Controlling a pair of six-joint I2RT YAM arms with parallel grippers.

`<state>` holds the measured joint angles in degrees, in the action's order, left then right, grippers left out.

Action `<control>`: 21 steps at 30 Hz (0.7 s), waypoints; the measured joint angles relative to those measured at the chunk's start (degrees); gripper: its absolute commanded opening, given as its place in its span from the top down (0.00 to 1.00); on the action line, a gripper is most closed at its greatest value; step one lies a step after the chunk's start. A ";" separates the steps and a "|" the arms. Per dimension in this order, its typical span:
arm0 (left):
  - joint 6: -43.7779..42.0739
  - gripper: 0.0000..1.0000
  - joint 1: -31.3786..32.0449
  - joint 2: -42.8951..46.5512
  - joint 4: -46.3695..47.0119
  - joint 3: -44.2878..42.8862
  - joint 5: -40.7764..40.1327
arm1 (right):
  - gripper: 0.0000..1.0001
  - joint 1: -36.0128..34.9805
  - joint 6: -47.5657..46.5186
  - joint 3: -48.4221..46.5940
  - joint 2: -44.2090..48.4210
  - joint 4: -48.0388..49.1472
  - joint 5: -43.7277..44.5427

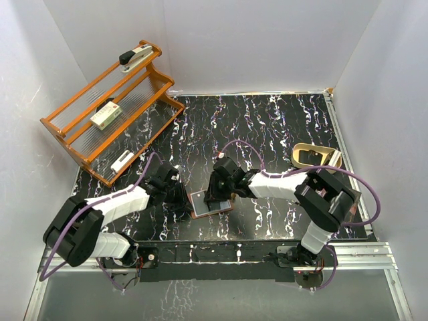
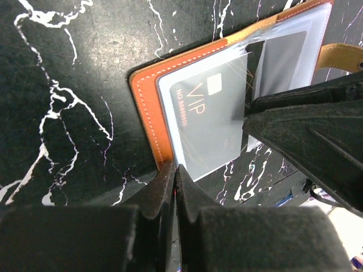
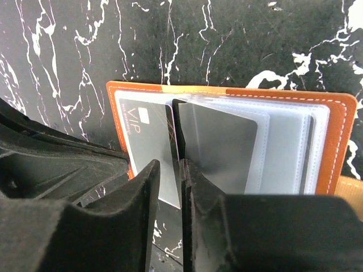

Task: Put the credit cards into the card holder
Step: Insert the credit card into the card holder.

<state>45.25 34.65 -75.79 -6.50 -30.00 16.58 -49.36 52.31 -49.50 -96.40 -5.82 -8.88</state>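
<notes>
The brown leather card holder (image 1: 211, 202) lies open on the black marble table between both grippers. In the left wrist view its orange edge (image 2: 144, 107) frames a dark "VIP" credit card (image 2: 198, 122) in a clear pocket, and the card sticks out past the holder's edge. My left gripper (image 2: 177, 170) is shut at the holder's near corner, seemingly pinching its edge. My right gripper (image 3: 177, 167) is nearly shut on the edge of a dark grey credit card (image 3: 218, 147) that sits partly in a clear pocket. The holder's far cover (image 3: 340, 141) lies flat.
A wooden rack (image 1: 73, 144) stands at the back left with a stapler (image 1: 136, 55), a white-and-green box (image 1: 105, 116) and a small white item (image 1: 122, 161). A tan curved object (image 1: 313, 156) lies at the right. White walls close in three sides.
</notes>
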 measured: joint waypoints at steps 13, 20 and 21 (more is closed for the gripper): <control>1.88 0.57 0.00 6.97 -5.86 -3.06 -3.87 | 0.50 -0.83 -11.78 -8.57 11.39 -21.64 15.32; 2.36 0.43 0.00 4.28 -7.02 -3.21 -5.77 | 0.43 0.13 -16.55 -9.60 11.50 -27.45 22.58; 2.40 0.41 0.00 4.02 -7.10 -3.21 -6.08 | 0.42 0.42 -17.07 -9.60 11.13 -27.71 22.93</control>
<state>47.66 34.65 -71.77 -13.61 -33.21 10.50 -48.95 35.24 -59.09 -85.27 -33.54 14.04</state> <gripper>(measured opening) 0.552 0.563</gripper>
